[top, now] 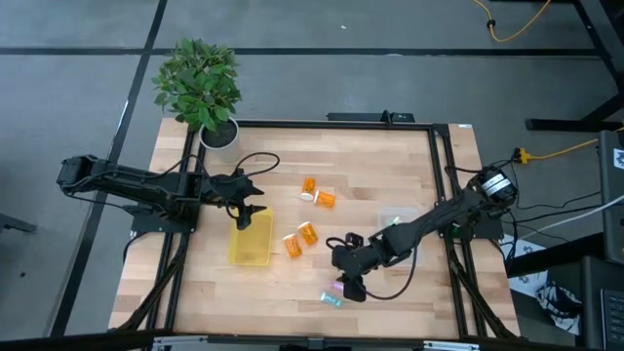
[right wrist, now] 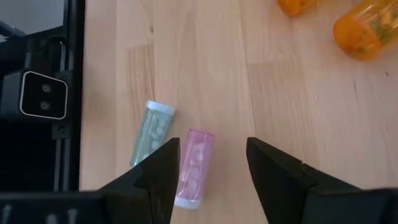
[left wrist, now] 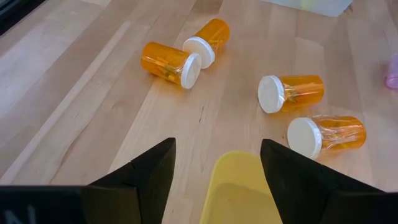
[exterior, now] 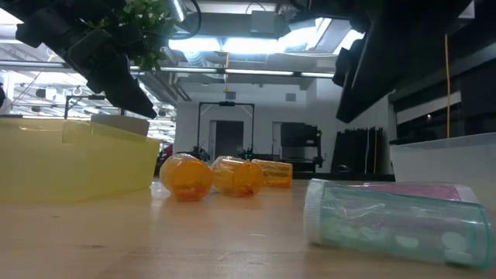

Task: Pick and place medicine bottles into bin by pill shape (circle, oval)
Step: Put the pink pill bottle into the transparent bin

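We find the right pincer near the desk's front edge, right of centre, its fingers spread with nothing between them. It hangs over two small vials lying side by side on the desk: a pink vial directly ahead of the fingers and a green vial just beside it, the pair close but whether touching we cannot tell. Neither vial is gripped.

The left pincer sits over the far end of the yellow bin, left of the desk's centre, its fingers spread and empty; the bin's rim shows between them in the left wrist view.

Four orange bottles with white caps lie on their sides on the bare desk. Two lie together near the middle of the desk; the other two lie just right of the yellow bin. The clear bin stands toward the right edge, partly under the right arm. A potted plant occupies the far left corner.
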### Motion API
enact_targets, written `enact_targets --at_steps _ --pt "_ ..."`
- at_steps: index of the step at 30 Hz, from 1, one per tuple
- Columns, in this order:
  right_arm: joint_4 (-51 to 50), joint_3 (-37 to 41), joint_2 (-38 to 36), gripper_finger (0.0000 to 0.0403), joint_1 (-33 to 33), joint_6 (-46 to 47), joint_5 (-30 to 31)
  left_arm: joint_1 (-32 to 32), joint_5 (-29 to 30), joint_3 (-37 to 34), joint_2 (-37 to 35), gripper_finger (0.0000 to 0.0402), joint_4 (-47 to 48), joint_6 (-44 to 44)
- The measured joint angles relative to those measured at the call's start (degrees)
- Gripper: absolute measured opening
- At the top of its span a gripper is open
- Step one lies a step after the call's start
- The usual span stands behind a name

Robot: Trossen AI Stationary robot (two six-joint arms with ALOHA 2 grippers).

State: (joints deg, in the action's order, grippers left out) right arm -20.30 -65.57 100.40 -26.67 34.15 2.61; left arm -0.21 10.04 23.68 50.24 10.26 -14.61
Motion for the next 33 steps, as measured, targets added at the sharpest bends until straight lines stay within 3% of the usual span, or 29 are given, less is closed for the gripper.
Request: enact_targets --at_steps 11,33 --pt "-1.6 -4.3 2.6 0.0187 2.8 -4.5 -1.0 0.0 0.0 0.0 0.0 0.0229 0.0 0.0" --pt "-6.6 -4.5 3.1 0.0187 2.4 -1.2 -3.4 0.0 0.0 0.0 0.0 0.0229 0.0 0.0"
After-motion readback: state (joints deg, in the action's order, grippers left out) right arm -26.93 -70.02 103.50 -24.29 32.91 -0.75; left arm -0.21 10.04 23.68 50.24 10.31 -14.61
